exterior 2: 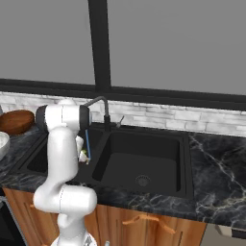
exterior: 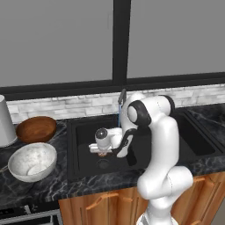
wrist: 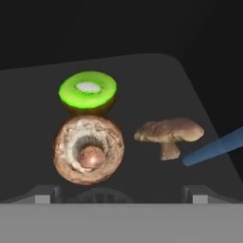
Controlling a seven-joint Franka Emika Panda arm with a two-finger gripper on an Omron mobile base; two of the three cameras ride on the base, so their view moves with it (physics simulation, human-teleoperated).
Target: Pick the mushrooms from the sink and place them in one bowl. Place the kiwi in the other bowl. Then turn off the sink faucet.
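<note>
The arm reaches down into the left basin of the black sink, with the gripper hanging low over the basin floor near its drain. In the hand view two mushrooms lie on the dark basin floor: one mushroom sits gills-up with its stem stub pointing at the camera, and the second mushroom lies to its right, cap up and apart from the first. The kiwi, a cut half with its bright green face showing, rests just beyond the upturned mushroom and appears to touch it. A thin blue stream of water slants in at the right, coming from the faucet behind the sink. The jaws stand apart, with nothing between them. On the table to the left of the sink sit the white speckled bowl nearer and the wooden bowl farther back.
</note>
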